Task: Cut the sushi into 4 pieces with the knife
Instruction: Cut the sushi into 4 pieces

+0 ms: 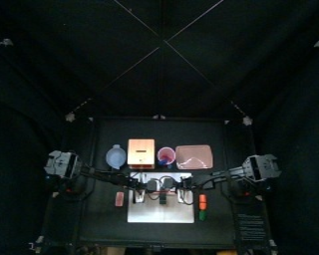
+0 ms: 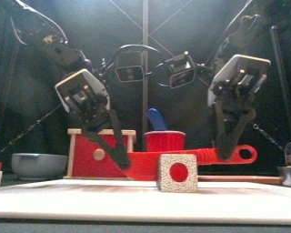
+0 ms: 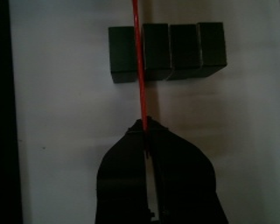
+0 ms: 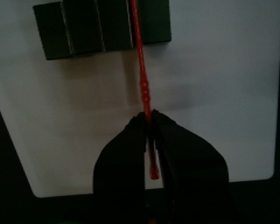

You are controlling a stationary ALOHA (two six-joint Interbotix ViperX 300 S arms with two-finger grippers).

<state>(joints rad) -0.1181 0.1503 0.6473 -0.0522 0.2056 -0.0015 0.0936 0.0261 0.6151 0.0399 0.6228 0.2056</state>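
The dark green sushi roll [image 3: 166, 52] [image 4: 104, 29] lies on the white cutting board [image 2: 63, 196] [image 1: 156, 211], several blocks pressed together. In the front view its near end [image 2: 176, 172] shows white with a red dot. One red knife [image 2: 142, 167] spans left to right across the roll, edge-on over the seam in front of the rearmost block. My left gripper [image 2: 115, 162] [image 3: 146, 131] is shut on the blade tip. My right gripper [image 2: 229, 157] [image 4: 147, 122] is shut on the handle.
Behind the board stand the wooden box with a red drawer [image 2: 99, 150], the red cup [image 2: 166, 140] holding a blue knife [image 2: 155, 118], the blue-grey bowl [image 2: 39, 165] and the pink tray [image 1: 193, 154]. Small toy pieces [image 1: 202, 202] [image 1: 120, 199] lie beside the board.
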